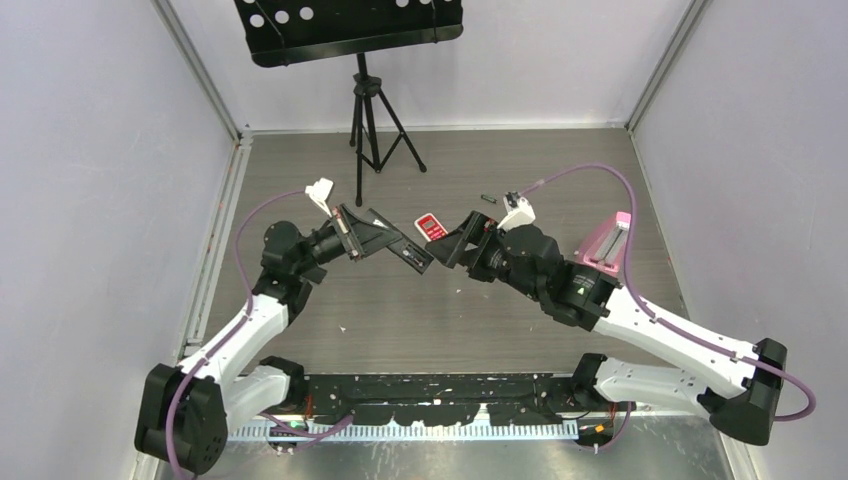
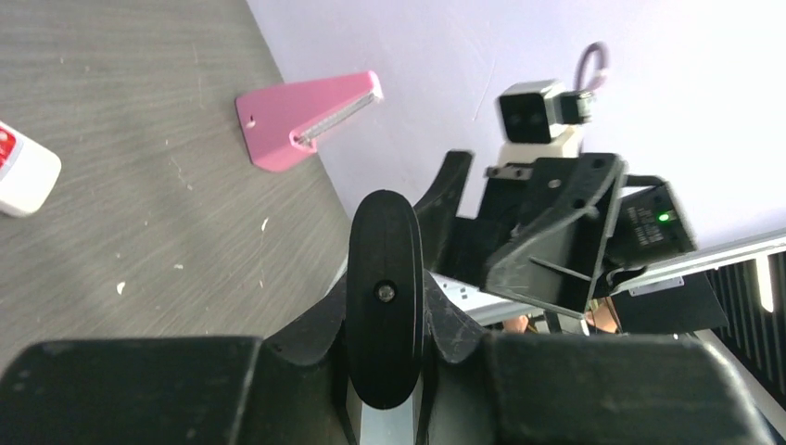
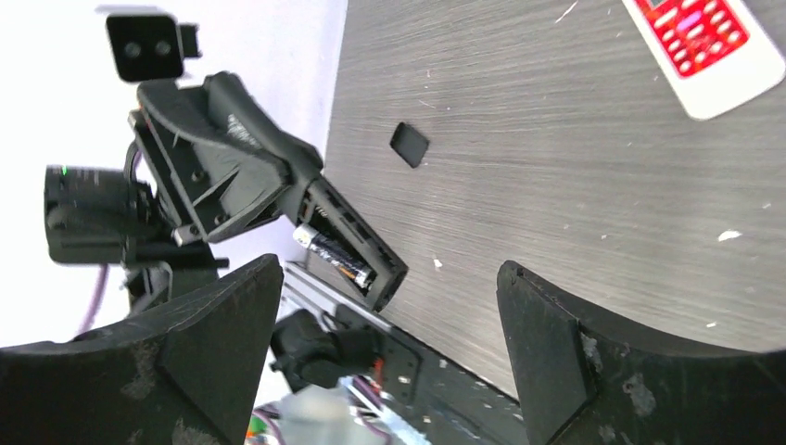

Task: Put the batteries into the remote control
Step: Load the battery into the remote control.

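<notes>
Two right fingers (image 3: pixel 575 352) stand wide apart and empty. I record the left fingers (image 2: pixel 454 324) clamped on the black remote (image 3: pixel 357 236), just ahead of them; one dark battery (image 3: pixel 335 258) lies in its open compartment. A white remote (image 3: pixel 704 46) lies apart on the desk (image 3: pixel 556 185).

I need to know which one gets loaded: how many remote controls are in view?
2. A black remote sits clamped in the left gripper, one battery in its open compartment; a red-and-white remote lies on the table nearby. None seems hidden.
</notes>
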